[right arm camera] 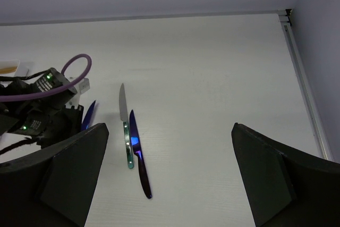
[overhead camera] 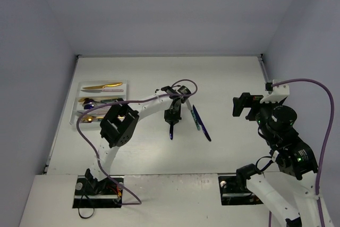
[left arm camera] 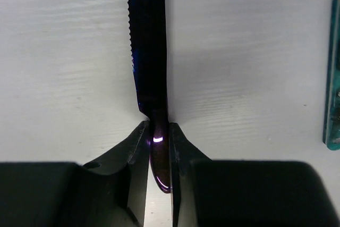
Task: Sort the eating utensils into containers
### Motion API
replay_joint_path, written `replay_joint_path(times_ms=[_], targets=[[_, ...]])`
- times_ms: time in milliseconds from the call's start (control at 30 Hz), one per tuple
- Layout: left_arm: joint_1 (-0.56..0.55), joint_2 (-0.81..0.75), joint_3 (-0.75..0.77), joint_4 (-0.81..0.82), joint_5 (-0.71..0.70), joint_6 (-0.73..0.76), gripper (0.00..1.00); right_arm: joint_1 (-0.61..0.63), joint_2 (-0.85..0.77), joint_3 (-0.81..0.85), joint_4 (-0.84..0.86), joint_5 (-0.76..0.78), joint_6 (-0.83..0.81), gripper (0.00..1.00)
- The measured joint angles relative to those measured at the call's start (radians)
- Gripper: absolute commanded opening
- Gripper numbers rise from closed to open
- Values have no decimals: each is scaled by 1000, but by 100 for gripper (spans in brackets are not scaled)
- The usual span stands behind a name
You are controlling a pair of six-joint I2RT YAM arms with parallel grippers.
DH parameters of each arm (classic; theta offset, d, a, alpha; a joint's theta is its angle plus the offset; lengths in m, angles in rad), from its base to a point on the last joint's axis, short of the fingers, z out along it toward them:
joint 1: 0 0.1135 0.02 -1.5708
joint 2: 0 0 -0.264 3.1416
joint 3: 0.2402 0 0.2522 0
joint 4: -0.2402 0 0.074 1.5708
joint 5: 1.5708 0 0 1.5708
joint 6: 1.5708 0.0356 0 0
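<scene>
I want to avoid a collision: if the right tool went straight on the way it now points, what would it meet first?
Most likely the bare table, a little right of the dark blue knife. The open right tool points down at it, though depth is hard to judge.

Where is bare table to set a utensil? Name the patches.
Free: the table strip along the back wall, beyond the cutlery tray, and the patch between the blue knife and right gripper. Crowded: around the left gripper, gripping a serrated knife, beside a teal-handled knife.
</scene>
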Motion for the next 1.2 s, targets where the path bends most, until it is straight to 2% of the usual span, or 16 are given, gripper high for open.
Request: replay_joint_path(times_ms=[233,367,533,833,1033,1200], targets=[[111,-157,-1,-8,-13,-27,0,0,6,0,0,0,-4,100],[227,-266,-1,-3,-24,-95,0,0,20,0,0,1,-6,100],[406,-320,-44,49,-15,-227,0,0,31,0,0,3,-7,100],[733,-329,-285,238,84,-526,0,0,33,0,0,28,-18,100],[843,-302,-277,340,107,-664,0,0,46,0,0,47,-33,100],[895,-213,-210,371,114,-722,0,0,71,0,0,61,-36,100]])
